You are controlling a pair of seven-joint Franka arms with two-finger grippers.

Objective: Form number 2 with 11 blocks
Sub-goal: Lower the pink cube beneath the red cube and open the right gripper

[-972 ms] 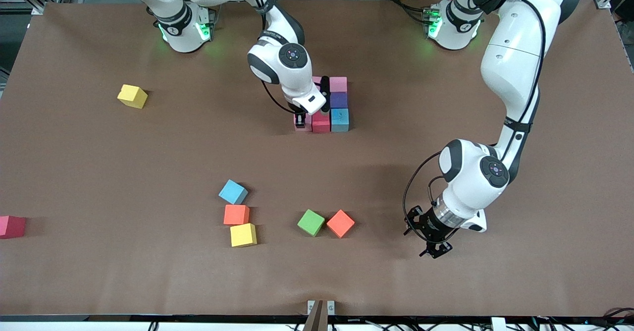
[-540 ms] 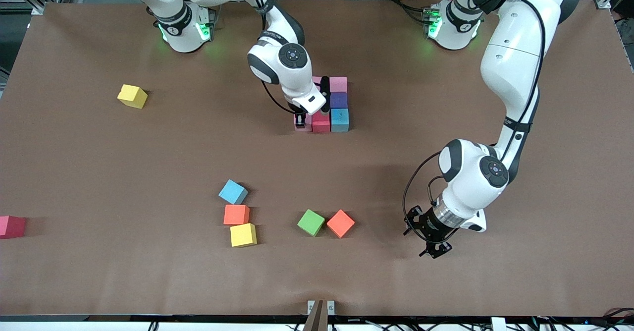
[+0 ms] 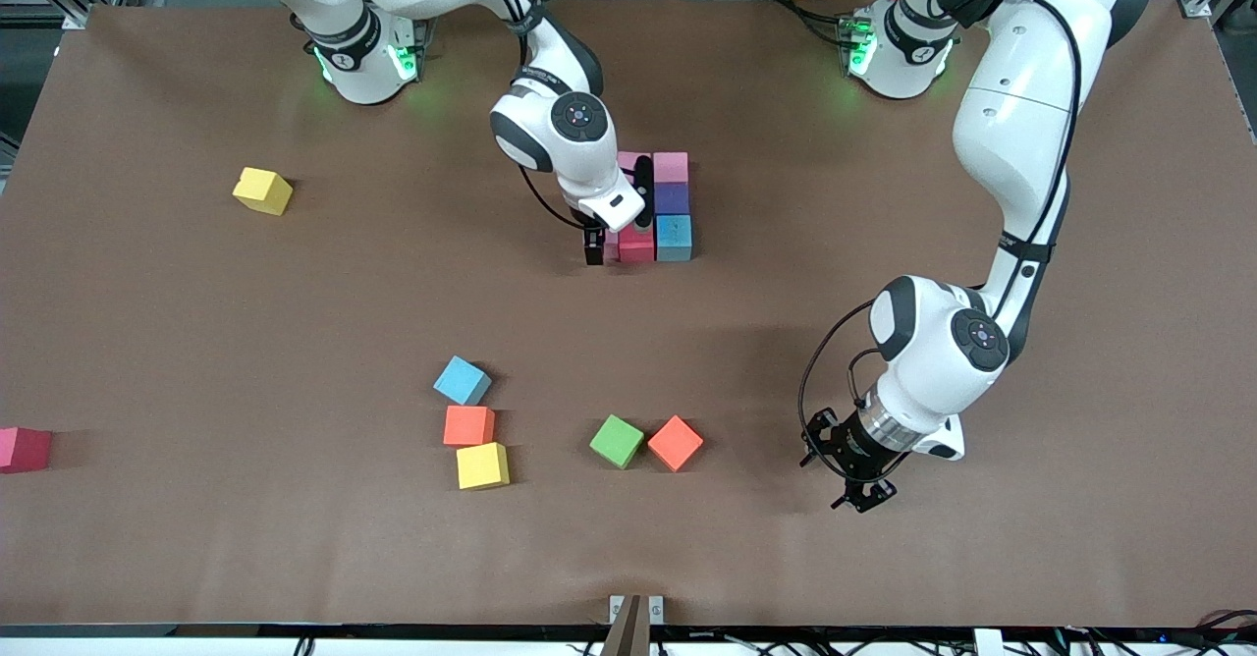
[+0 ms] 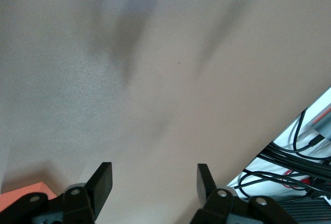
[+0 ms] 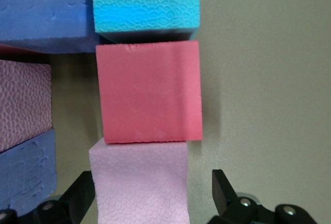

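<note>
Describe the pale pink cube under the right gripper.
The pale pink cube is matte foam with a pebbled top, lying flat on the table. It ends the row nearest the front camera, toward the right arm's end, flush against the red cube. The right gripper is open above it: one finger looks to be at its side, the other stands clear.

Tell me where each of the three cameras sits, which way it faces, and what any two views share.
Front view: high across the table, facing both arm bases; shows both arms, right gripper, left gripper.
Left wrist view: on the left wrist, looking down at bare brown table; open black fingers.
Right wrist view: on the right wrist, looking down on the matte red foam cube; open fingers straddle the pale pink foam cube.
Shared: front view also shows that red cube.
</note>
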